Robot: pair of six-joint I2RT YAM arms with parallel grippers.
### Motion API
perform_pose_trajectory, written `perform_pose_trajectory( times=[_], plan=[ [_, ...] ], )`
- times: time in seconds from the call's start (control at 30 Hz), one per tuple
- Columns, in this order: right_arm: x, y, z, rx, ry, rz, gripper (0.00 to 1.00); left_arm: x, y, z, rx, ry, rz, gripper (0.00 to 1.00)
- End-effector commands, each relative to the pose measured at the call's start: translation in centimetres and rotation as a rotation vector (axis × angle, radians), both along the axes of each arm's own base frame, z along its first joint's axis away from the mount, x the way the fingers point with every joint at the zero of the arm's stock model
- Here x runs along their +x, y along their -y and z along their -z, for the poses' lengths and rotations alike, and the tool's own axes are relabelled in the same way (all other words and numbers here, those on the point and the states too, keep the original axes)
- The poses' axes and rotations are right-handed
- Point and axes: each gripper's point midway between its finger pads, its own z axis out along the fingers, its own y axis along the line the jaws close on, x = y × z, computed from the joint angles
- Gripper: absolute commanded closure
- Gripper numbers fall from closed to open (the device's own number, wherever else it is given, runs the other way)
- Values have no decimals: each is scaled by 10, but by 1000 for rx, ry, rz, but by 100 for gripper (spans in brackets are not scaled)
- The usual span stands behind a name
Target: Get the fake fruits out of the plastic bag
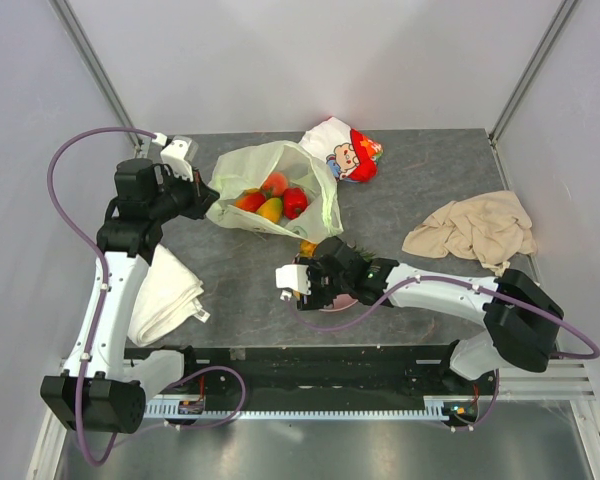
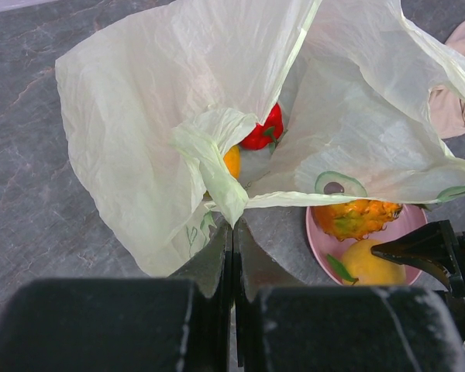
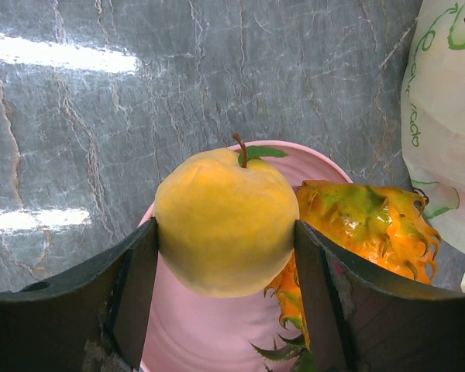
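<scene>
A: Over the pink plate (image 3: 187, 333), your right gripper (image 3: 226, 240) clasps the yellow fruit (image 3: 225, 209), likely to set it beside the pineapple (image 3: 364, 225).
B: And your left gripper (image 2: 233, 232)?
A: It's pinched tight on the plastic bag (image 2: 139, 116), holding its mouth open. A red fruit (image 2: 265, 132) and an orange fruit (image 2: 231, 160) lie inside.
B: Orientation?
A: The yellow fruit's stem points away from your wrist. The pineapple lies lengthwise on its side, crown toward you.

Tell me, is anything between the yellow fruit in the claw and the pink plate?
Nothing visible. The yellow fruit sits in the right gripper over bare pink plate; the pineapple lies beside it.
</scene>
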Motion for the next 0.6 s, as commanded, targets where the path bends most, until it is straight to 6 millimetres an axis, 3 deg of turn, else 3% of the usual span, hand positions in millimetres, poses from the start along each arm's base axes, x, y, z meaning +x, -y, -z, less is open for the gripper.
perform_pose_trajectory(
  times=[0.0,0.17,0.33,0.37,0.4,0.57],
  plan=[
    [4,-5,0,12,6,22,45,-1,1,-12,-3,55,19,98],
    [4,-8,-8,24,3,33,36,-3,2,-11,-4,54,25,98],
    [6,-20,-31,55,-45,72,28,-2,4,-12,-9,54,34,98],
    [10,-27,-45,75,-43,77,24,-2,4,-12,-9,54,35,98],
    [8,-26,-44,58,-64,84,19,-2,4,-12,-9,54,35,98],
    [5,-31,-58,73,-91,77,18,-3,4,-12,-9,54,35,98]
  ],
)
